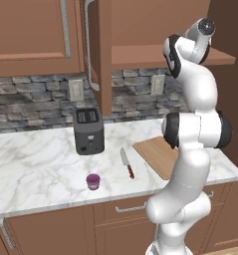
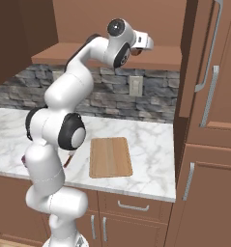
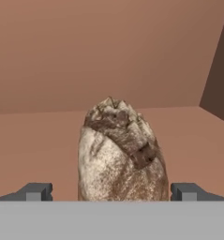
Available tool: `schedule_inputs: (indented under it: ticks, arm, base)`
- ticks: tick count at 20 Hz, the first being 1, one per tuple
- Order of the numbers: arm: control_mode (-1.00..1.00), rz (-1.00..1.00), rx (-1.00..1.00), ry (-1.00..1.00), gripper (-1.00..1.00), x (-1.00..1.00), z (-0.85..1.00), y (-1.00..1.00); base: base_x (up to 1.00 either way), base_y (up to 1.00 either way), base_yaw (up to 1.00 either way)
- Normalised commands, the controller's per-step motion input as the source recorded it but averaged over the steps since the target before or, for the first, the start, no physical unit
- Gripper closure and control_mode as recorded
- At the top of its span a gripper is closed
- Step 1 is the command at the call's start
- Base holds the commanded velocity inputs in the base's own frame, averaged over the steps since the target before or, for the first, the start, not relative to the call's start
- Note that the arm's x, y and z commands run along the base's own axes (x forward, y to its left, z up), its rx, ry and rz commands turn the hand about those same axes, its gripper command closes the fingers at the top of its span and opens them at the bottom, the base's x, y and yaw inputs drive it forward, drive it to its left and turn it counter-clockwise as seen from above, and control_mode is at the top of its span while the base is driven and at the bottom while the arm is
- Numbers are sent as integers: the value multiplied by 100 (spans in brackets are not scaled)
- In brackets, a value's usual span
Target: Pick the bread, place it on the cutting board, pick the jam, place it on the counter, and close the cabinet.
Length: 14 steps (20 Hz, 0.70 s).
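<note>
The claw [image 3: 111, 192] is spread wide up inside the open cabinet [image 1: 31, 30], one dark fingertip [image 3: 36, 191] out to each side of the bread [image 3: 120, 150], which sits on the brown shelf [image 2: 160, 57] straight ahead of it and between the tips, not yet pinched. The lower end of the loaf is cut off, so whether the tips touch it I cannot tell. From behind on the right the hand itself is half lost against the shelf edge. Well below the claw, on the counter [image 1: 31, 164], lie the cutting board [image 2: 110, 157], the jam [image 1: 93, 181], a knife [image 1: 126, 163] and a toaster [image 1: 88, 131]; the arm's bulk hides part of the board from the left.
</note>
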Motion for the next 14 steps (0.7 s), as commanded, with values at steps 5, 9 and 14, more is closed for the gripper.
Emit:
schedule_inputs:
  ticks: [5, 9, 14]
  arm:
    - [-100, 0, 0, 1, -100, 10, 0, 0]
    - [-100, 0, 0, 5, 100, 0, 0, 0]
    - [-100, 0, 0, 0, 100, 0, 0, 0]
  base:
    - [0, 0, 0]
    - [0, 0, 0]
    - [0, 0, 0]
